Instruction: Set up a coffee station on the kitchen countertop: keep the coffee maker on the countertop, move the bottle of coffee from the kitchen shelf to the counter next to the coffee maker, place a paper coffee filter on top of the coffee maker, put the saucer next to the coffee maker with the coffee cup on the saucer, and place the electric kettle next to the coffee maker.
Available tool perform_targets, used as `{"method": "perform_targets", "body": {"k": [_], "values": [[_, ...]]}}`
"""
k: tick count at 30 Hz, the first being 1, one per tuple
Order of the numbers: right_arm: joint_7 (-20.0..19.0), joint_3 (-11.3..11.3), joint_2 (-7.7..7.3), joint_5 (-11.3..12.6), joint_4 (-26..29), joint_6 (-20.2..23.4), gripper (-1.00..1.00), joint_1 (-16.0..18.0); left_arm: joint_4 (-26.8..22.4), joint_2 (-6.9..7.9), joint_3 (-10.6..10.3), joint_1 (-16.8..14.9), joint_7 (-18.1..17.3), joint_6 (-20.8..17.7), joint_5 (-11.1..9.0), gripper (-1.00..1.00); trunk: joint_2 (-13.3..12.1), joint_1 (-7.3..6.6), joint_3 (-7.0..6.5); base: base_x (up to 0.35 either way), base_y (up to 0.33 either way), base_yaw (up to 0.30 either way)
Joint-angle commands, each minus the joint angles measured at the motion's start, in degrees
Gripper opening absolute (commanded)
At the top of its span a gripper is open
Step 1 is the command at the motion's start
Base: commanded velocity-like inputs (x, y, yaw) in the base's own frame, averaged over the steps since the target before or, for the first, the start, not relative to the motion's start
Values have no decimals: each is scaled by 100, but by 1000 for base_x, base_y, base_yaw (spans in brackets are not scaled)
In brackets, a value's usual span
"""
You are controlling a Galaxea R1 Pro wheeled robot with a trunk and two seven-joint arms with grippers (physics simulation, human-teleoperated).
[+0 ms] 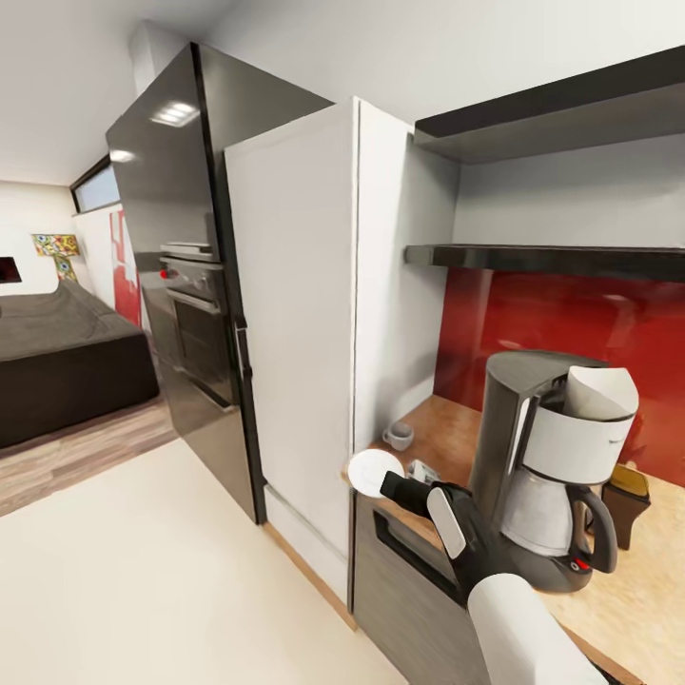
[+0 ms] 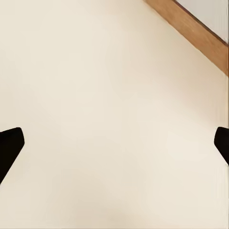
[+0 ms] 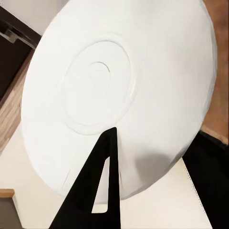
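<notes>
My right gripper [image 1: 385, 481] is shut on the rim of the white saucer [image 1: 373, 470], holding it tilted at the countertop's [image 1: 647, 580] left end. In the right wrist view one black finger [image 3: 102, 186] lies across the saucer [image 3: 119, 86]. The coffee maker [image 1: 557, 466] stands on the countertop with a paper coffee filter [image 1: 601, 392] on top. The coffee cup [image 1: 400, 436] sits by the white side panel. The bottle of coffee [image 1: 628, 499] stands just right of the machine. My left gripper [image 2: 114, 148] is open over the cream floor. The electric kettle is out of view.
A tall white cabinet [image 1: 295, 314] flanks the counter's left end, with a black oven tower [image 1: 190, 304] beyond it. Dark shelves [image 1: 552, 257] hang over the red backsplash [image 1: 571, 323]. A dark sofa [image 1: 57, 352] stands far left. A wooden baseboard [image 2: 200, 33] borders the floor.
</notes>
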State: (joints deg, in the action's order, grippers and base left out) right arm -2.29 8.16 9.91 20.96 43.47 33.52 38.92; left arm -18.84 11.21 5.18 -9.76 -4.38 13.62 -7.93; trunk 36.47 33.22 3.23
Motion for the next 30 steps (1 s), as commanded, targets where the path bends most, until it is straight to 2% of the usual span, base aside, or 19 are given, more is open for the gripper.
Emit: {"method": "perform_targets", "body": {"k": [1,6,12,17,26,30], "values": [[-26,34,9,-4,4,32,-100,8,3,-2,18,-5,-46,9,-59,100,9,3,11,195,45,-268],[-32,36,9,3,4,32,-100,3,3,-1,17,-3,-46,9,-36,100,9,3,11,270,82,-168],[-34,36,9,4,4,35,-100,6,3,3,25,-1,-46,9,-37,100,9,3,11,63,21,-15],[-78,34,9,142,-137,38,-100,9,3,-19,18,8,-43,19,-30,100,9,4,11,0,0,0],[-61,36,9,344,-6,43,-100,8,37,-22,9,-16,-39,26,-15,100,9,4,11,0,0,0],[-52,36,9,457,-7,49,-100,7,23,-22,9,-17,-45,26,-16,100,9,4,11,0,167,0]]}}
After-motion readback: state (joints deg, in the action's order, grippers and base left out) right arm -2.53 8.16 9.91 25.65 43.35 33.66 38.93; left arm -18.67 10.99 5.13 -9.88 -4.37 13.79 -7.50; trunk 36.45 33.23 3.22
